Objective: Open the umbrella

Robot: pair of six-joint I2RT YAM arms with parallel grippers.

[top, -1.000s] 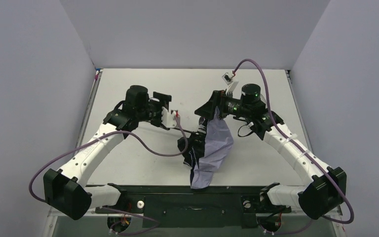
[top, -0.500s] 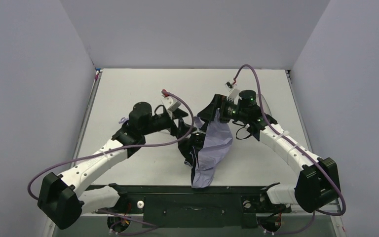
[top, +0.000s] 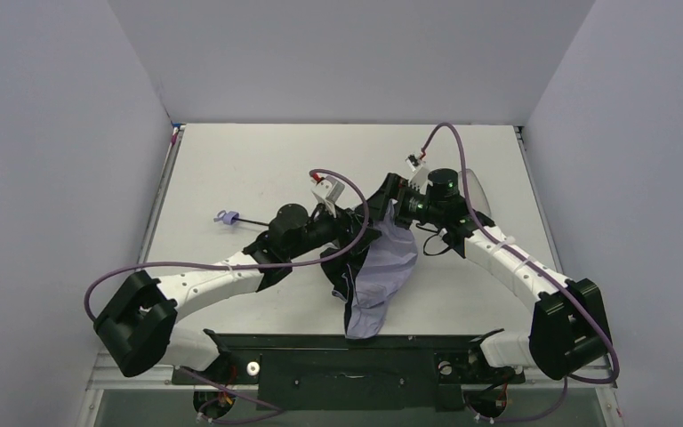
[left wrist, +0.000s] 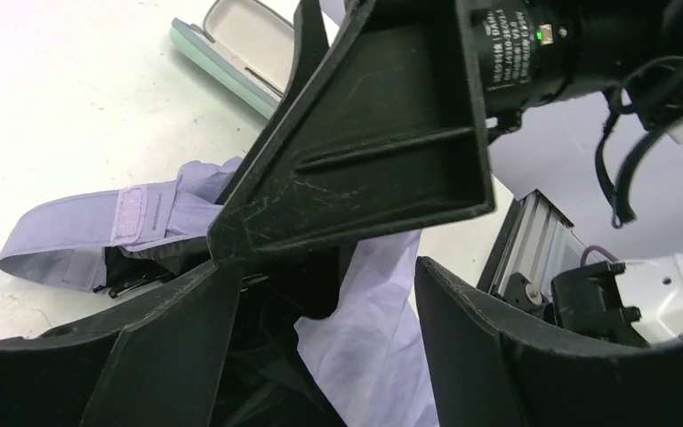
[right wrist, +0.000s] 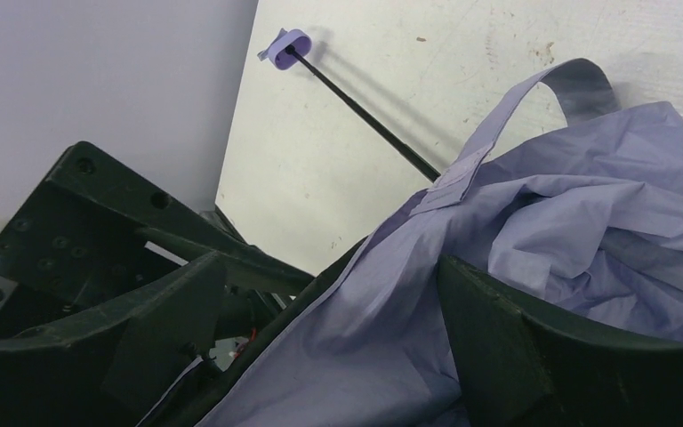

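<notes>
Left arm has swung in toward mid-table since a sec ago. L gripper [top: 349, 233] is now at the canopy, nose-to-nose w/ R gripper [right wrist: 333, 267]. That leaves the knob handle [top: 225, 216] and black shaft [top: 253, 221] uncovered out left. Umbrella [top: 382, 267] hasn't shifted: mid-table, unopened, lavender fabric crumpled toward the near edge, strap [left wrist: 133, 213] loose.

L jaws are well apart, nothing gripped. R jaws are very wide w/ fabric bunched between; can't tell if it's actually pinched.

Risks:
- Grippers are v. close, so any inward move could knock them together.
- Closing now would likely catch loose cloth, not the frame.
- Handle is free, so a push along the shaft may just slide the whole thing.

Writing: white print on the R wrist motor, too skewed to read. No brand seen on the umbrella or the pale green case [left wrist: 231, 40].
</notes>
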